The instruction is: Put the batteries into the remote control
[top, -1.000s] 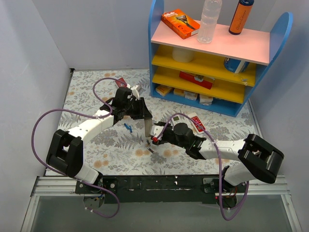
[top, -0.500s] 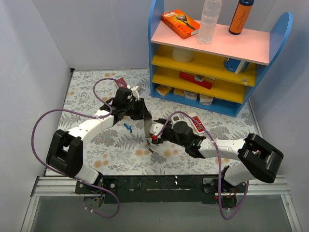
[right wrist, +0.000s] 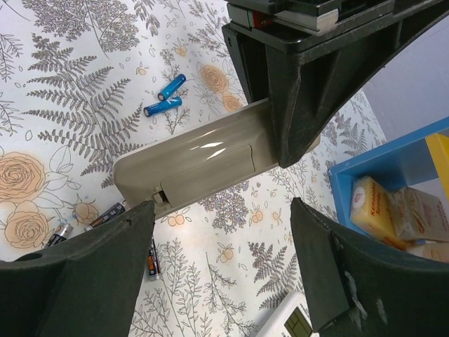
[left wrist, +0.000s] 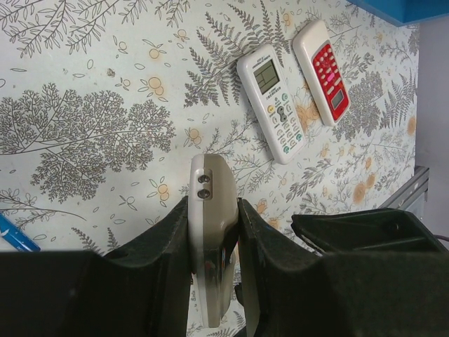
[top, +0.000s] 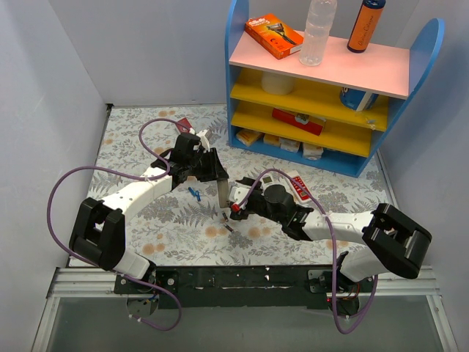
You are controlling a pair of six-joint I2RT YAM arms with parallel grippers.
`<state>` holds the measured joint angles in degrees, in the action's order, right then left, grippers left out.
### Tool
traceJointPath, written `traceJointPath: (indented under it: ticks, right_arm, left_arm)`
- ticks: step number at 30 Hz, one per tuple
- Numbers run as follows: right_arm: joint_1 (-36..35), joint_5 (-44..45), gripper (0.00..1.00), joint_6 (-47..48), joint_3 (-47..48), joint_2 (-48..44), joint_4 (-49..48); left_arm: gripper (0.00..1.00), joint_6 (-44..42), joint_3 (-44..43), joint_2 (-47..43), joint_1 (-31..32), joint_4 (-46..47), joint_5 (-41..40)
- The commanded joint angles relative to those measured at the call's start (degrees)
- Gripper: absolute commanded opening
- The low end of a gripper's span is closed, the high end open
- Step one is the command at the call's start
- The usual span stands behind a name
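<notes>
My left gripper (top: 214, 170) (left wrist: 214, 232) is shut on a beige remote (left wrist: 212, 203) (top: 222, 192), gripped by its broad front and back faces and hanging on edge above the mat. In the right wrist view that beige remote (right wrist: 189, 165) turns its back to me, with a battery cover. My right gripper (top: 237, 203) (right wrist: 221, 232) stands open just in front of its lower end with nothing between the fingers. Dark batteries (right wrist: 105, 213) (right wrist: 152, 261) (top: 229, 226) lie on the mat below. The slim white remote control (left wrist: 271, 104) (top: 270, 179) with a greenish screen lies flat on the mat, apart from both grippers.
A red-faced remote (left wrist: 325, 74) (top: 299, 187) lies beside the white one. Two small blue cylinders (right wrist: 167, 97) (top: 193, 193) rest on the mat left of the held remote. A blue shelf unit (top: 333, 81) with boxes and bottles stands at the back right.
My right gripper's jaws have spread wider and it has edged slightly left toward the held remote. The left gripper and its remote have stayed in place.
</notes>
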<state>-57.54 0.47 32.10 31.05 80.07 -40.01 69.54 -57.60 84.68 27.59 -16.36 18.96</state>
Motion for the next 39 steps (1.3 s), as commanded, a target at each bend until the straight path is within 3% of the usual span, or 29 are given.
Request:
traceJointPath:
  ticks: [1,23,30,39]
  right_arm:
    - [-0.3,0.0,0.85,-0.7,0.3,-1.1,-2.6]
    - [-0.3,1.3,0.84,-0.4,-0.5,1.9,-6.8]
    - [-1.2,8.1,0.84,3.0,-6.3,1.4,-24.1]
    - [-2.9,15.8,0.84,11.0,-8.6,3.8,-38.0]
  left_arm:
    - [0.0,0.7,-1.0,-3.6,0.3,0.6,0.5]
    - [0.0,3.1,0.1,-4.1,0.2,4.3,9.2]
    - [0.0,6.2,1.1,-2.5,0.2,5.3,12.8]
    - [0.0,6.6,2.1,-0.6,0.3,4.7,12.5]
